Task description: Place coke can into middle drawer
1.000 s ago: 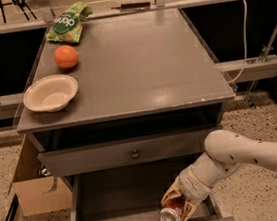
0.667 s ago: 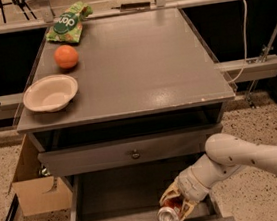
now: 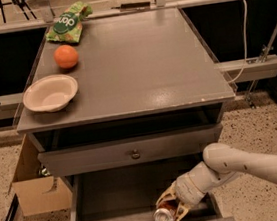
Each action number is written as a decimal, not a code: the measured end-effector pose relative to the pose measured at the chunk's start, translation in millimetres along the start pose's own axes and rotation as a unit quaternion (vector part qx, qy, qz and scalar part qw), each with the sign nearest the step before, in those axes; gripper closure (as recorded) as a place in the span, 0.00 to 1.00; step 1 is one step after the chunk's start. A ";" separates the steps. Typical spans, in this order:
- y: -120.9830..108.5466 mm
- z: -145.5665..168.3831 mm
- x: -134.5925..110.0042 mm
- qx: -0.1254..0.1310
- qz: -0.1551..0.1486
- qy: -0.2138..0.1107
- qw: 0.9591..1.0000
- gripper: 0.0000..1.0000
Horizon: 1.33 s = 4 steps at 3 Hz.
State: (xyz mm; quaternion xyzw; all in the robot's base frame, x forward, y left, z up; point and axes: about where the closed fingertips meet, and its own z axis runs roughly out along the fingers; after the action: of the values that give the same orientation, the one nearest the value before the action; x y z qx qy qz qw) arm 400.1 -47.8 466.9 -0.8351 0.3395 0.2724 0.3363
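Note:
The coke can [image 3: 165, 217] is held on its side, its silver end toward me, above the open middle drawer [image 3: 114, 196] at the front right. My gripper [image 3: 171, 210] reaches in from the right on a white arm, and its yellowish fingers [image 3: 165, 197] are closed around the can. The drawer is pulled out below the cabinet, with a bare grey floor.
A shut drawer front with a round knob [image 3: 135, 154] sits above the open drawer. On the cabinet top [image 3: 137, 62] are an orange fruit [image 3: 66, 56], a white bowl [image 3: 50, 93] and a green chip bag [image 3: 67, 23]. A cardboard box [image 3: 34, 188] stands on the floor at left.
The arm and the can have sunk slightly lower toward the drawer; otherwise nothing has visibly moved.

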 end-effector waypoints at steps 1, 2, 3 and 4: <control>-3.2 -2.2 -5.8 0.017 0.018 0.044 0.999 1.00; -2.8 2.4 -6.9 0.032 0.039 0.090 0.995 1.00; -0.5 4.5 -8.3 0.046 0.051 0.129 0.989 1.00; 5.1 7.4 -13.3 0.061 0.056 0.164 0.983 1.00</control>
State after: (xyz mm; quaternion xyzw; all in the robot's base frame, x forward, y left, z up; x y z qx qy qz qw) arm 386.4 -39.9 469.4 -0.8260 0.4525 0.1286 0.3106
